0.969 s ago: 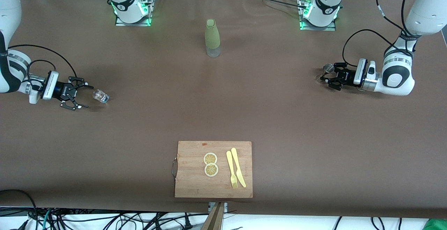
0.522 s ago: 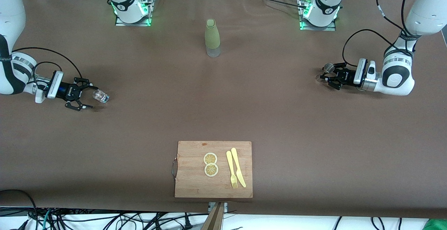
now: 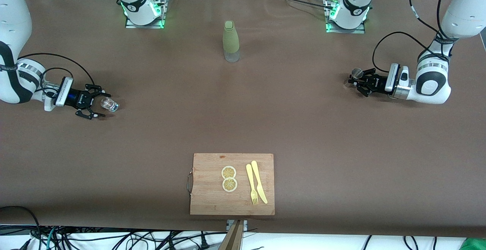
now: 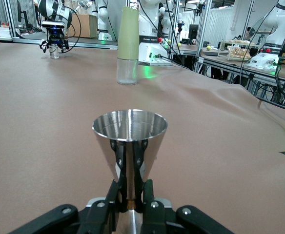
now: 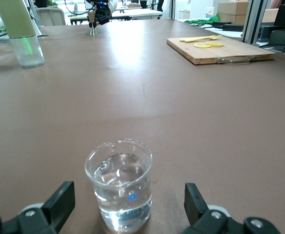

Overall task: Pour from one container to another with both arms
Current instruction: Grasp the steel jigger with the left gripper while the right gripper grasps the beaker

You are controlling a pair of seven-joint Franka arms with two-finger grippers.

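In the front view we see the left arm bent low at its own end of the brown worktop, forearm lying nearly level, its left pincer closed on the narrow waist of the silvery jigger, which stands upright on the worktop. At the right arm's end, the right arm is folded down the same way, and the right pincer sits with its fingers spread wide on either side of the small clear glass, not touching it. An olive-green bottle stands between the two bases. Nearest the camera lies a wooden cutting board carrying two lemon slices, a yellow fork and a yellow knife.

In the left wrist view we look over the pincer fingers pressed against the jigger's waist, its round rim open upward. The bottle stands farther off, with lab benches and other robots around the room.

In the right wrist view the glass stands upright between the two separated fingertips, with gaps on both sides. The cutting board and the bottle show farther along the worktop.
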